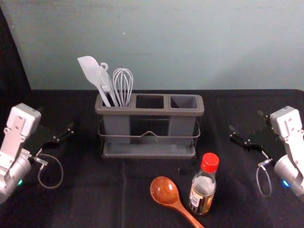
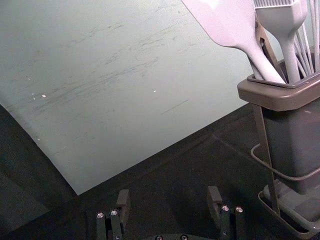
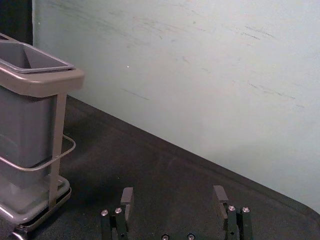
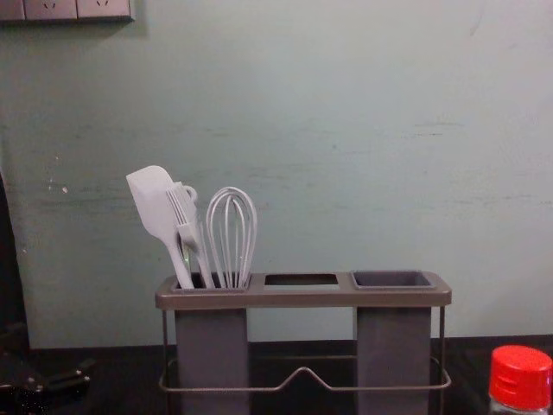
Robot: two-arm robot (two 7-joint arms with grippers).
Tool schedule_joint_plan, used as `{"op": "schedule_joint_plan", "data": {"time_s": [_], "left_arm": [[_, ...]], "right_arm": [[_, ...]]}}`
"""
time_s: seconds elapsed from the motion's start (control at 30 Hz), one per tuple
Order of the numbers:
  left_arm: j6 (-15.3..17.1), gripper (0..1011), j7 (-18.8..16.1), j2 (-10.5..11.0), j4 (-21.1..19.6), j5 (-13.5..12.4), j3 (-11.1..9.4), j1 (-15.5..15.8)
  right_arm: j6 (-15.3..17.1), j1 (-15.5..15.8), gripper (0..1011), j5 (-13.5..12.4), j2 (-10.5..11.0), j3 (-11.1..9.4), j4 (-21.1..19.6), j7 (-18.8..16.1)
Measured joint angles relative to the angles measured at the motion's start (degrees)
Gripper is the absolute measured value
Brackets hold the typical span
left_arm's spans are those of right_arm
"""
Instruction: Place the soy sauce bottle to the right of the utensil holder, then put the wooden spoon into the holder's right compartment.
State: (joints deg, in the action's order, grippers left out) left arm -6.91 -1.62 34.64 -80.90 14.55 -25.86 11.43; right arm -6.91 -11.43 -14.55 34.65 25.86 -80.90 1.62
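Observation:
The left gripper (image 1: 56, 120) is open left of the utensil holder (image 1: 149, 112); in the left wrist view the gripper (image 2: 169, 201) has nothing between its fingers. On the holder's other side the right gripper (image 1: 246, 121) is open too, also empty in the right wrist view, where the gripper (image 3: 173, 201) faces bare cloth. The soy sauce bottle (image 1: 203, 191), red-capped, stands upright in front of the holder's right end. Beside it on its left lies the wooden spoon (image 1: 165, 190), its handle running toward the front edge. The holder's right compartment (image 4: 393, 279) is empty.
A pale spatula (image 1: 90, 71), a brush and a whisk (image 1: 123, 85) stand in the holder's left compartment. Behind the black-covered table (image 1: 90, 190) rises a grey-green wall (image 1: 190, 42). Bare cloth lies between the holder and the right gripper.

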Motion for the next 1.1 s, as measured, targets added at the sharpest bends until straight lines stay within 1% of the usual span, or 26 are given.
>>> {"op": "schedule_joint_plan", "data": {"time_s": [1.1], "left_arm": [[0.0, 1012, 0.0, 0.0, 0.0, 0.0, 0.0, 0.0]], "right_arm": [[0.0, 0.0, 1002, 0.0, 0.0, 0.0, 0.0, 0.0]]}}
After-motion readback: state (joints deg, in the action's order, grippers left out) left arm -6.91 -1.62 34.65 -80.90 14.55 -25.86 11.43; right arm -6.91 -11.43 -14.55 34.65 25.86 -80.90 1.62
